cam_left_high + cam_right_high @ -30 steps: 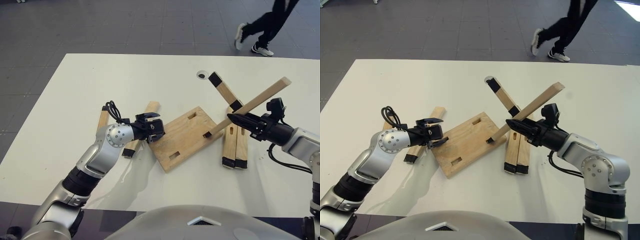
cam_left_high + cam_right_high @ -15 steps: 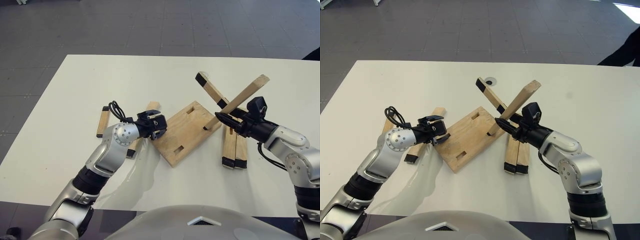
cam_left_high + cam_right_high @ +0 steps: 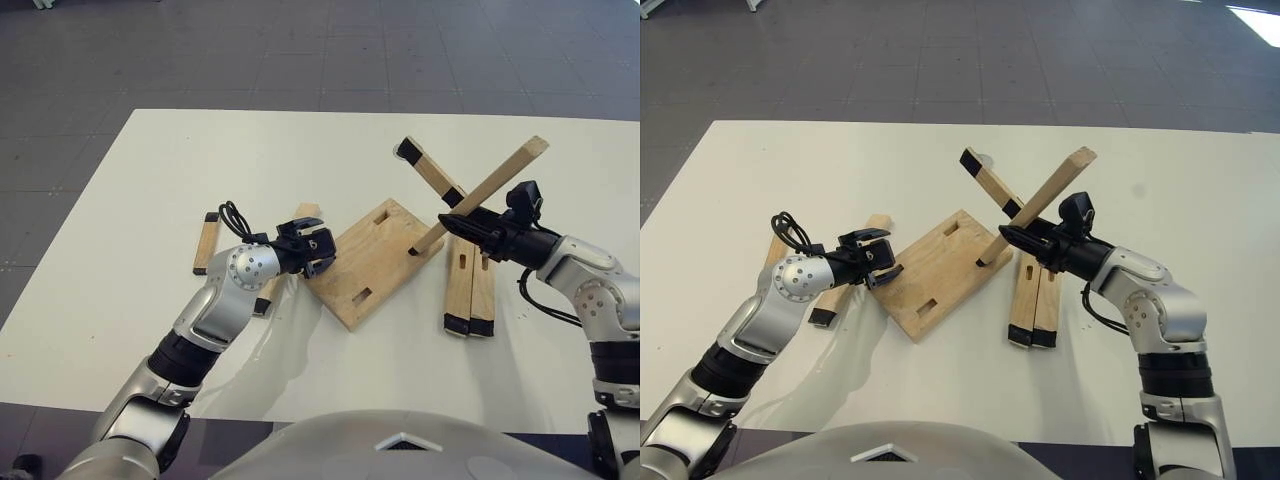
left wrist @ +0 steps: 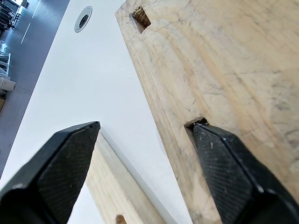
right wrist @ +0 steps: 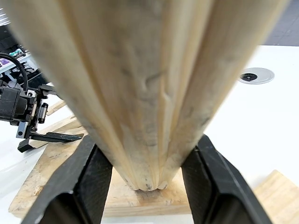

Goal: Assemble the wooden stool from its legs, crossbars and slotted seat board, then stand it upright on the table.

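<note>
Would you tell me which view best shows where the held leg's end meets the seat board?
The right wrist view: close up, the leg ends on the seat board between the fingers of the right gripper. The eye views show the whole tilted leg, tip near the board's right corner.

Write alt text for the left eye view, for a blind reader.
The right pincer grips a tilted wooden leg, its lower end resting on the slotted seat board on a white table. The left pincer sits open at the board's opposite edge, and two more legs lie side by side beside the board.
</note>
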Robot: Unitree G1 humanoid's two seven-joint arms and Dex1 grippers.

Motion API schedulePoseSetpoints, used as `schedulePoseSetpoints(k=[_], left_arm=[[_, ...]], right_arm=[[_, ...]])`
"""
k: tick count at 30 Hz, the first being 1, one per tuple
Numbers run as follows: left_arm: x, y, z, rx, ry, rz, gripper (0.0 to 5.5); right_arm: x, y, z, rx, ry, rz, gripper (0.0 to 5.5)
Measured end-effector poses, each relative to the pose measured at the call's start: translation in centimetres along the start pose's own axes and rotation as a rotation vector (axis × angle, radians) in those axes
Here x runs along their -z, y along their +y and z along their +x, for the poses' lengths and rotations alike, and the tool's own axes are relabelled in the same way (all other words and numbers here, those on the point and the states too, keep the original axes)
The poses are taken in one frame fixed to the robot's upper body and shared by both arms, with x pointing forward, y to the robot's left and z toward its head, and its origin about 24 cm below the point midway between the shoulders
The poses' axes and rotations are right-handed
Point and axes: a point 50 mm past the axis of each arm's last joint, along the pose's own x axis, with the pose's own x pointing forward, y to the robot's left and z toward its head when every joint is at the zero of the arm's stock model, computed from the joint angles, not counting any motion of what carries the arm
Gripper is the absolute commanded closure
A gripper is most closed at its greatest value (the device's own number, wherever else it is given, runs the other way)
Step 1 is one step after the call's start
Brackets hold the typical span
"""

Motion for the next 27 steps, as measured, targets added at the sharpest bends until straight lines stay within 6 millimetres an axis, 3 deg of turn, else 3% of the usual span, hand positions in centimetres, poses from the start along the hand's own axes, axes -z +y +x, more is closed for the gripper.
schedulePoseSetpoints(k=[13, 14, 18, 24, 27], left_arm=[[0.1, 0.1, 0.0, -0.002, -0.011, 0.007, 1.82], [0.1, 0.1, 0.0, -0.002, -0.011, 0.008, 1.82], [0.1, 0.2, 0.0, -0.011, -0.014, 0.01, 1.82], [0.1, 0.2, 0.0, -0.013, -0.013, 0.01, 1.82], [0.2, 0.1, 0.0, -0.021, -0.011, 0.005, 1.82]], right_arm=[[-2.1, 0.5, 0.2, 0.001, 0.068, 0.024, 3.47], [-2.2, 0.5, 0.3, 0.004, 0.072, 0.025, 3.08], [-0.9, 0.7, 0.4, -0.006, 0.133, 0.1, 2.45], [-1.0, 0.9, 0.3, -0.016, 0.128, 0.124, 1.27], [-0.4, 0.4, -0.7, 0.033, 0.195, 0.081, 1.27]])
